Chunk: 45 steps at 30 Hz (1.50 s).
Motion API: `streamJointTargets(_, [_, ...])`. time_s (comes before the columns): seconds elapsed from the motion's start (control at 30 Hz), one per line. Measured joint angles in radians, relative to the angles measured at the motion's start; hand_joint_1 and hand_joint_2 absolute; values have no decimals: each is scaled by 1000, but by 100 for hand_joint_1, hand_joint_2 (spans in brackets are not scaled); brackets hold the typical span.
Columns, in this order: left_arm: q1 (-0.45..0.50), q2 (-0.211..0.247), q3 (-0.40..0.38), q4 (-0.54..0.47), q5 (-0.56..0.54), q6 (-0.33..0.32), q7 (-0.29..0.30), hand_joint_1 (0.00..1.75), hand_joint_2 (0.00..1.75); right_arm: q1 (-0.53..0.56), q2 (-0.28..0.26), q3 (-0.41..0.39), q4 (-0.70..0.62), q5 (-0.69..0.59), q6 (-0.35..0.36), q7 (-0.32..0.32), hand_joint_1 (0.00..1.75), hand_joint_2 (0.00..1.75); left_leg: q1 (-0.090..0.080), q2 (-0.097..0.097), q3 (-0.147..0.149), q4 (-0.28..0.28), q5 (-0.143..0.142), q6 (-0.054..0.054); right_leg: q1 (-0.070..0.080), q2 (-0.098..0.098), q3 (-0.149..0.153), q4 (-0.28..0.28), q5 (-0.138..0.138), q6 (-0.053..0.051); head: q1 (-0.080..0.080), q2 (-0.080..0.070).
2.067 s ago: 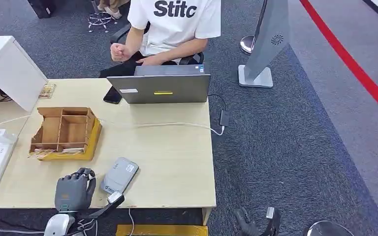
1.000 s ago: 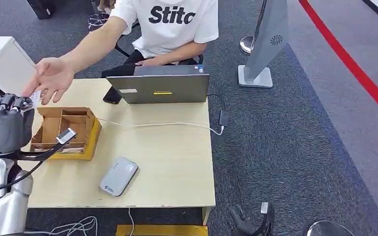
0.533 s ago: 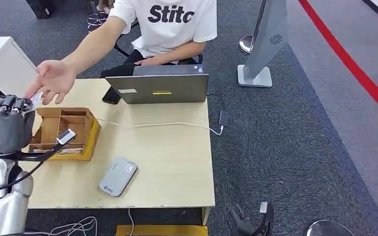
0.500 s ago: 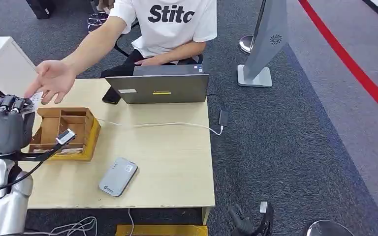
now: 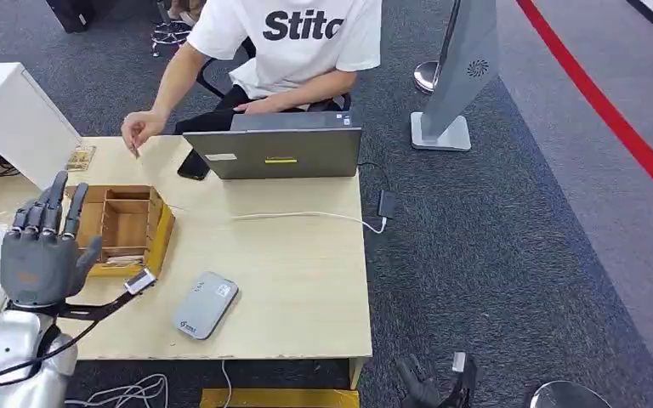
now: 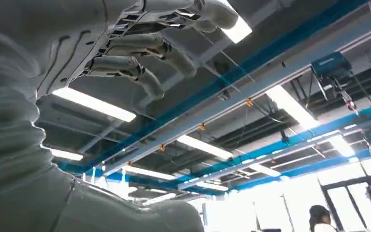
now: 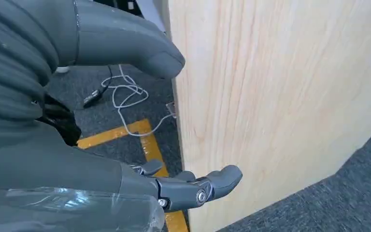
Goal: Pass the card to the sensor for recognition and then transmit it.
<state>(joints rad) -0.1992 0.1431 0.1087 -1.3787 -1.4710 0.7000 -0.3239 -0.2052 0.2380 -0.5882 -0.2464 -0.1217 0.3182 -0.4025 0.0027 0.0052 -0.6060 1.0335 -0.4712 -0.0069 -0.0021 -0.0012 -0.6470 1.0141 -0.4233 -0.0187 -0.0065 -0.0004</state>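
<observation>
Left hand [image 5: 41,255]: raised above the near left part of the table, fingers straight and spread, holding nothing; the left wrist view shows its fingers [image 6: 140,50] apart against the ceiling lights.
Right hand [image 5: 432,389]: hangs low beside the near right corner of the table, fingers loosely parted and empty; in the right wrist view it sits next to the table's pale wooden side.
Card reader [image 5: 206,304]: grey, flat on the table [image 5: 289,263], just right of the left hand and at about its depth.
Wooden organiser [image 5: 122,225]: compartmented box immediately beyond the left hand.
Card [image 5: 135,152]: small, pinched in the person's hand [image 5: 141,132], well beyond the left hand over the far table edge.
Laptop [image 5: 276,146]: grey, farther back and to the right, lid towards the robot.
</observation>
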Motion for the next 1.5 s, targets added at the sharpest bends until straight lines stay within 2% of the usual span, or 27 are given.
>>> streamJointTargets(0.3, [54,-21,0,-22,0,0,2,0,175,3,-3,0,0,-4,-1,0,0,175,0,0,0,0,0,0,0,0,0,0,0,0,0,0])
streamJointTargets(1.07, [58,-26,0,-24,-8,0,1,0,175,3,-4,0,0,-8,2,-3,0,175,0,0,0,0,0,0,0,0,0,0,0,0,0,0])
streamJointTargets(1.13, [58,-13,0,21,-4,-1,3,0,175,3,-5,0,0,-10,5,-9,0,175,0,0,0,0,0,0,0,0,0,0,0,0,0,0])
streamJointTargets(1.33, [52,67,-1,219,66,-1,22,0,175,4,-11,0,0,-21,5,-10,0,175,0,1,0,0,0,0,1,1,-1,0,0,0,0,0])
streamJointTargets(1.5, [10,114,-1,348,90,-1,22,0,175,3,-12,2,0,-22,8,-10,0,175,1,1,-1,0,1,-1,1,0,-1,0,0,0,0,0])
